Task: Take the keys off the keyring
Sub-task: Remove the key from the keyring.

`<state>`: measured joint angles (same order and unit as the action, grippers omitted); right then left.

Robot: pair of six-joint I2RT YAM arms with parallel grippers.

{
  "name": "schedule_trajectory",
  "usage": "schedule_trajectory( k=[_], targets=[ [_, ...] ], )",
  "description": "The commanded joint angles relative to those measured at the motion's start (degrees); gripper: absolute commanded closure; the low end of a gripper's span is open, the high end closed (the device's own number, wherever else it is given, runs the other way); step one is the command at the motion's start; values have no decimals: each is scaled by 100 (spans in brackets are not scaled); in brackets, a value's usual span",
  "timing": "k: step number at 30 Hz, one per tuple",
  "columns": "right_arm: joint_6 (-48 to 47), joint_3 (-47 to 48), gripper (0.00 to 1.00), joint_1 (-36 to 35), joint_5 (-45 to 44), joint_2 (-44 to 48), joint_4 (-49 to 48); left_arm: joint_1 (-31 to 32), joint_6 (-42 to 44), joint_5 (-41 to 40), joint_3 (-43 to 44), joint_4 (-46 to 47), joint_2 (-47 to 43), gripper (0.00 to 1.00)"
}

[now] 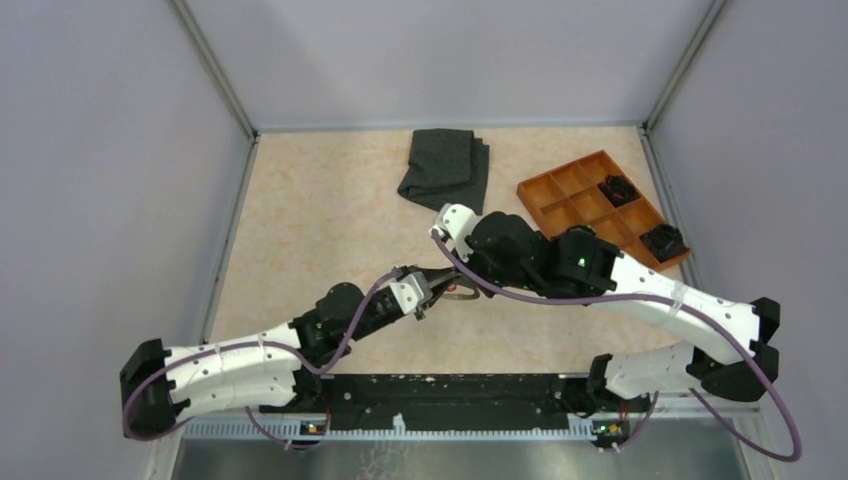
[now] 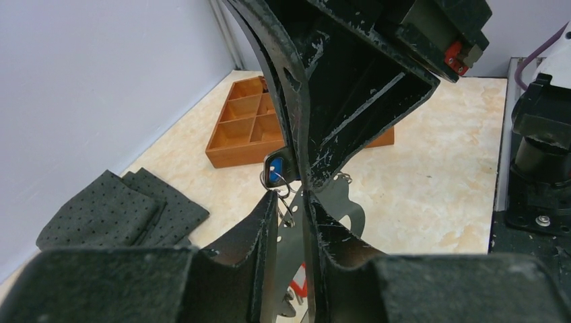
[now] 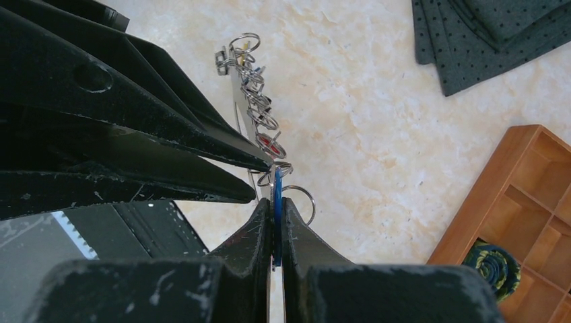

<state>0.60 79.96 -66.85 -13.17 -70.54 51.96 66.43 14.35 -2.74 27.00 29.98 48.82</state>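
Note:
The keyring [image 3: 237, 101] is a pale grey band with a row of small metal rings, held up between both grippers. In the left wrist view it [image 2: 337, 208] shows as a flat grey strip with holes. My left gripper [image 2: 291, 195] is closing on the band; it sits at the table's middle in the top view [image 1: 430, 291]. My right gripper [image 3: 275, 202] is shut on a blue-headed key [image 3: 277, 192] that hangs on a ring, and its tips touch the left gripper's tips [image 1: 458, 282]. The blue key also shows in the left wrist view [image 2: 275, 169]. A red key head [image 3: 268, 143] hangs further along.
A folded dark grey cloth [image 1: 445, 165] lies at the back centre. An orange compartment tray [image 1: 560, 178] stands at the back right with two black lumpy clumps [image 1: 618, 188] in it. Grey walls close in the table on three sides.

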Motion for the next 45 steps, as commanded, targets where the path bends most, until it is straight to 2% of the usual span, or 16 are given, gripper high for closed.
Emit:
schedule_trajectory(
  k=[1, 12, 15, 17, 27, 35, 45],
  targets=[
    [-17, 360, 100, 24, -6, 146, -220, 19, 94, -83, 271, 214, 85, 75],
    [-25, 432, 100, 23, 35, 105, -214, 19, 50, -318, 314, 2, 207, 81],
    [-21, 419, 100, 23, 40, 105, -213, 19, 38, -430, 304, 61, 226, 89],
    [-18, 415, 100, 27, -11, 102, -200, 19, 38, -503, 298, 78, 231, 100],
    [37, 469, 100, 32, -780, -8, 201, 19, 51, -283, 24, 233, -34, 100],
    [110, 260, 100, 111, -701, -11, 249, 19, 6, 13, -168, 332, -417, 100],
    [103, 120, 100, 153, -632, 4, 192, 19, -111, -42, -290, 477, -539, 100]
  ],
)
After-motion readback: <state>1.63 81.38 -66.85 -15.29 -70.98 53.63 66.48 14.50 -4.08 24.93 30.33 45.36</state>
